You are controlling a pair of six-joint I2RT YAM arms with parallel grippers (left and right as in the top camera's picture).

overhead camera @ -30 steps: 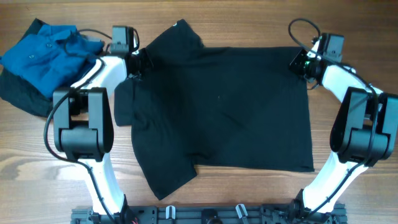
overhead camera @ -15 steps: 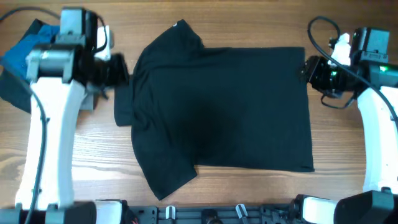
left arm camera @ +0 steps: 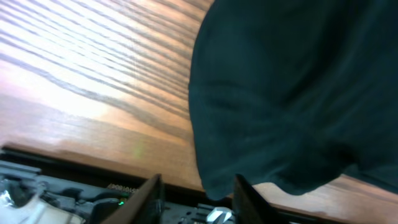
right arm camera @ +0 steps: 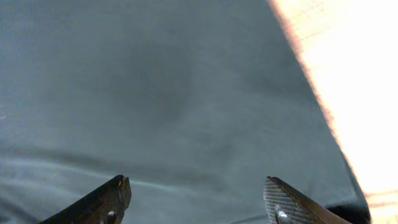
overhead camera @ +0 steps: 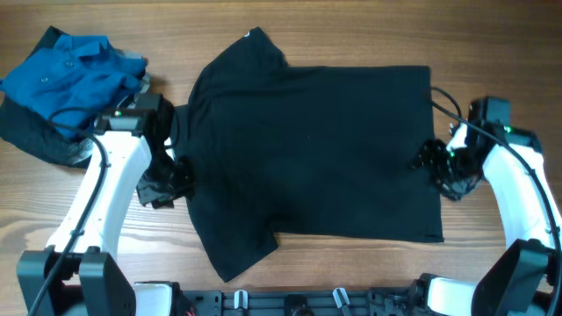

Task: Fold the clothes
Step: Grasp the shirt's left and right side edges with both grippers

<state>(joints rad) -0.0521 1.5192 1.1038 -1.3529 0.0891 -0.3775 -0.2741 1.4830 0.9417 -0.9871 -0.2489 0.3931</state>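
The black T-shirt [overhead camera: 307, 149] lies spread flat across the middle of the table, a sleeve near the front left. My left gripper [overhead camera: 176, 175] is at the shirt's left edge, open and empty; in the left wrist view its fingers [left arm camera: 196, 196] frame the shirt's sleeve [left arm camera: 292, 93] and the wood. My right gripper [overhead camera: 430, 162] is over the shirt's right edge, open and empty; in the right wrist view its fingers [right arm camera: 196, 199] are spread wide above the black fabric [right arm camera: 174, 93].
A blue collared shirt [overhead camera: 70, 75] lies crumpled on dark garments [overhead camera: 35, 136] at the far left corner. Bare wooden table [overhead camera: 492, 53] surrounds the T-shirt. The arm bases and a black rail [overhead camera: 290, 303] run along the front edge.
Both arms have come from the shirt's far corners toward the front, down to its left and right edges at mid-height. The shirt has not moved.
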